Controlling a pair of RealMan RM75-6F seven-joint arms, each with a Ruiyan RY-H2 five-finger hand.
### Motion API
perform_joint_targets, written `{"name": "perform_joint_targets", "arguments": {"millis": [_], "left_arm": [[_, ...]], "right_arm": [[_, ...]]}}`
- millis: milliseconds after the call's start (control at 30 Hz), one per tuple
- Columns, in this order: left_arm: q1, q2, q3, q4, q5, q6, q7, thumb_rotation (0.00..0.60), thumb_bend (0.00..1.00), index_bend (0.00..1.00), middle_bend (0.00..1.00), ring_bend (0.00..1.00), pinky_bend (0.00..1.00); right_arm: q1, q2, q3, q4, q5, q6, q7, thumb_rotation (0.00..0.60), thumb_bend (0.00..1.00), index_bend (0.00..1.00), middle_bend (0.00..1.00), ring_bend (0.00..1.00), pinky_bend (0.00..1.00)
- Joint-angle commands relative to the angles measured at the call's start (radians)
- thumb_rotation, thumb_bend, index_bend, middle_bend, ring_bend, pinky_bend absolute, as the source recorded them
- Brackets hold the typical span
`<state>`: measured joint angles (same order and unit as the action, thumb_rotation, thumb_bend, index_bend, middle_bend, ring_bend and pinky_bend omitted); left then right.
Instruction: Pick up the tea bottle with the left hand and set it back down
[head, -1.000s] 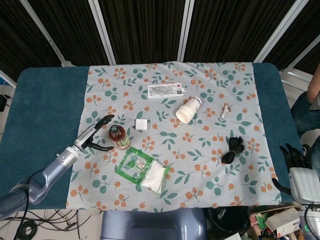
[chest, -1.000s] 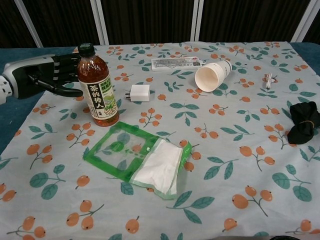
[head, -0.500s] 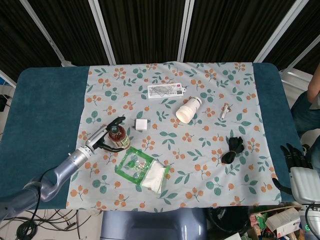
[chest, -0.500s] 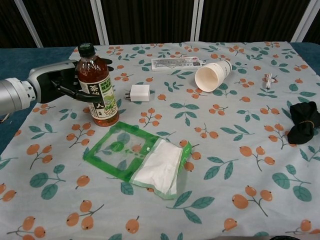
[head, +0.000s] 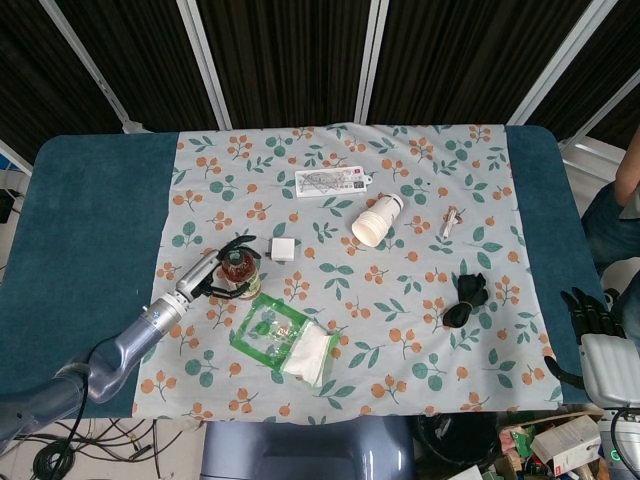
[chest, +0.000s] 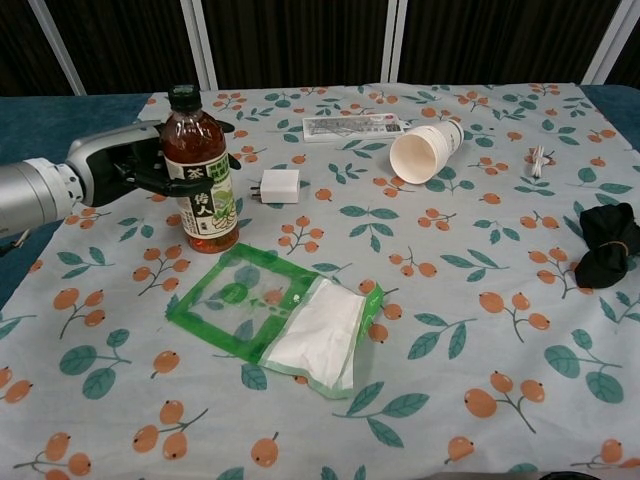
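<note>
Black left hand grips tea bottle.

On the tea bottle under my left hand, the label shows large Chinese characters, partly covered by my fingers. The flat packet at the far side carries print too small to read.

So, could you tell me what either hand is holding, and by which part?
The left hand grips the brown plastic tea bottle around its upper body.
</note>
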<state>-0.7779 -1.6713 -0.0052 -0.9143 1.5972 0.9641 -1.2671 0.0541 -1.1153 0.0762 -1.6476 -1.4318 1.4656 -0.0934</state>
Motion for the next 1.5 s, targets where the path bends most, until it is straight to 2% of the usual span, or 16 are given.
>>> {"name": "perform_joint_targets", "arguments": {"millis": [33,167,267,300,400,567,700,800,867,900,1000,1100,1233,1300,1433,1500], "left_arm": [[-0.01,0.051,-0.014,-0.075,-0.008,0.008,0.057,0.6,0.58,0.21,0.31,0.31,0.45],[-0.025,0.116,-0.039,-0.163,-0.019,0.009,0.118,0.6,0.58,0.26,0.33,0.31,0.45],[-0.042,0.178,-0.069,-0.247,-0.04,-0.003,0.175,0.6,0.58,0.27,0.33,0.31,0.45],[-0.058,0.222,-0.105,-0.3,-0.048,0.012,0.224,0.6,0.58,0.27,0.33,0.31,0.45],[-0.072,0.302,-0.155,-0.429,-0.097,0.001,0.396,0.6,0.58,0.27,0.33,0.31,0.45],[-0.076,0.326,-0.192,-0.504,-0.141,0.031,0.696,0.6,0.58,0.27,0.33,0.31,0.45],[-0.069,0.298,-0.194,-0.491,-0.122,0.101,0.914,0.6,0.58,0.27,0.33,0.31,0.45],[-0.063,0.256,-0.178,-0.434,-0.064,0.175,1.075,0.6,0.58,0.28,0.33,0.31,0.45],[-0.056,0.22,-0.145,-0.362,0.018,0.245,1.206,0.6,0.58,0.29,0.33,0.31,0.45],[-0.068,0.187,-0.092,-0.24,0.166,0.32,1.419,0.6,0.58,0.29,0.33,0.31,0.45],[-0.067,0.13,-0.071,-0.143,0.224,0.373,1.491,0.6,0.58,0.29,0.33,0.31,0.45],[-0.063,0.104,-0.064,-0.122,0.221,0.378,1.475,0.6,0.58,0.29,0.33,0.31,0.46],[-0.051,0.092,-0.077,-0.178,0.145,0.338,1.354,0.6,0.58,0.29,0.33,0.31,0.46],[-0.043,0.1,-0.091,-0.254,0.079,0.297,1.238,0.6,0.58,0.28,0.33,0.31,0.46],[-0.045,0.173,-0.168,-0.519,-0.116,0.157,0.891,0.6,0.58,0.28,0.33,0.31,0.47],[-0.053,0.271,-0.228,-0.7,-0.227,0.045,0.647,0.6,0.58,0.28,0.33,0.31,0.47]], "right_arm": [[0.0,0.0,0.0,0.0,0.0,0.001,0.0,0.6,0.13,0.0,0.03,0.06,0.15],[-0.001,0.0,0.0,-0.001,0.003,-0.001,0.003,0.6,0.13,0.0,0.03,0.06,0.15],[0.0,0.0,0.0,-0.003,0.003,-0.002,0.003,0.6,0.13,0.0,0.03,0.06,0.15],[0.0,0.0,-0.001,-0.005,0.001,-0.002,0.002,0.6,0.13,0.0,0.03,0.06,0.15],[-0.001,0.0,-0.003,-0.009,0.001,-0.002,-0.002,0.6,0.13,0.0,0.03,0.06,0.15],[-0.001,0.001,-0.004,-0.013,0.005,-0.007,-0.005,0.6,0.13,0.0,0.03,0.06,0.15],[-0.001,0.002,-0.004,-0.017,0.008,-0.009,-0.005,0.6,0.13,0.0,0.03,0.06,0.15],[-0.001,0.002,-0.004,-0.018,0.009,-0.009,-0.007,0.6,0.13,0.0,0.03,0.06,0.15],[-0.001,0.003,-0.004,-0.019,0.012,-0.01,-0.008,0.6,0.13,0.0,0.03,0.06,0.15],[-0.001,0.003,-0.003,-0.019,0.014,-0.011,-0.009,0.6,0.13,0.0,0.03,0.06,0.15],[-0.001,0.003,-0.002,-0.019,0.016,-0.012,-0.01,0.6,0.13,0.0,0.03,0.06,0.15],[-0.001,0.003,-0.002,-0.019,0.018,-0.013,-0.009,0.6,0.13,0.0,0.03,0.06,0.15],[-0.001,0.004,-0.002,-0.018,0.019,-0.014,-0.005,0.6,0.13,0.0,0.03,0.06,0.15],[-0.001,0.005,-0.002,-0.018,0.019,-0.015,-0.003,0.6,0.13,0.0,0.03,0.06,0.15],[0.0,0.005,-0.002,-0.017,0.019,-0.017,-0.001,0.6,0.13,0.0,0.03,0.06,0.15],[0.0,0.005,-0.002,-0.017,0.019,-0.017,-0.001,0.6,0.13,0.0,0.03,0.06,0.15]]}}
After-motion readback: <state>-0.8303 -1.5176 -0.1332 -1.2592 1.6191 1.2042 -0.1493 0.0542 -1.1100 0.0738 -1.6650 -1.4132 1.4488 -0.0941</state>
